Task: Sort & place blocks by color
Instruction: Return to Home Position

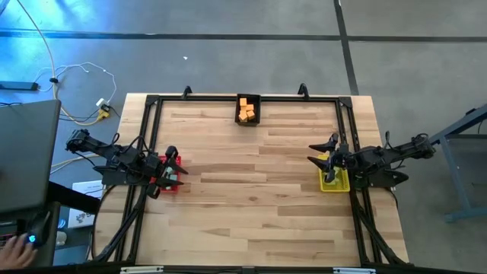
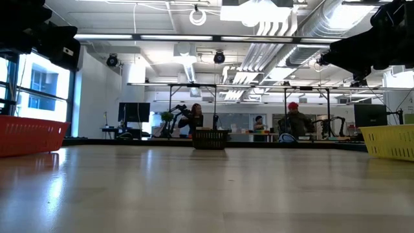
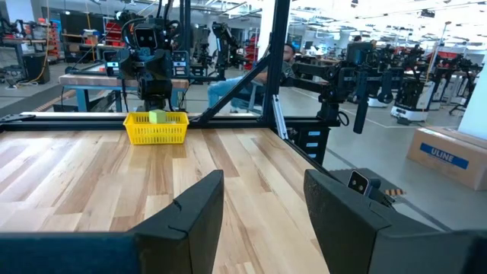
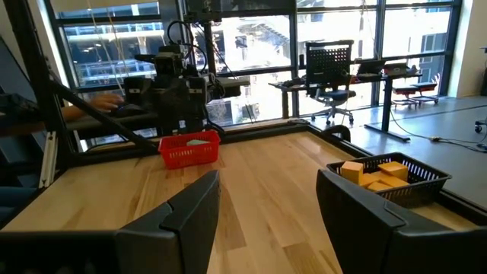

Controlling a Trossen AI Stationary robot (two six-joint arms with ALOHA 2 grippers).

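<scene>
Both grippers empty, fingers spread: left gripper [image 3: 262, 181] over red bin [image 1: 173, 159], right gripper [image 4: 266, 175] over yellow bin [image 1: 332, 186]; orange blocks [image 1: 245, 113] in far-edge black bin [image 1: 259, 110], midway between arms, neither nearer

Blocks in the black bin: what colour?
Orange; the blocks in the black bin show best in the right wrist view.

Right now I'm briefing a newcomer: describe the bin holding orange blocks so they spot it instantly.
On the table, find the middle of the far edge. The black bin there holds orange blocks; the red bin and yellow bin flank the sides.
</scene>
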